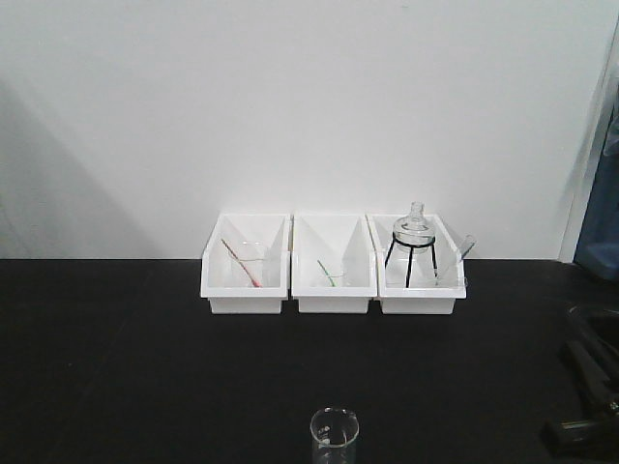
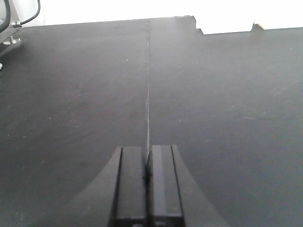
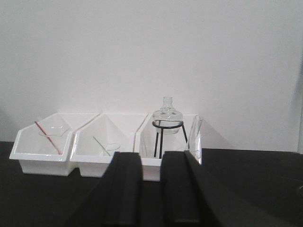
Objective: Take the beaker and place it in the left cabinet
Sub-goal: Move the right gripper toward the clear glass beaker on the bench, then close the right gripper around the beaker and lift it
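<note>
Your small clear glass beaker [image 1: 334, 437] stands at the middle of the black desk's [image 1: 145, 367] front edge, left claw [image 2: 147, 150] pressed shut on nothing, right claw [image 3: 151, 157] barely parted and empty, so open wide, then squeeze the wall gently.

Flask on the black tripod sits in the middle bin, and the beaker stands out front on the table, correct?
No: the flask stands in the rightmost bin, not the middle one, as the front-facing view shows. The beaker is out front on the table.
</note>
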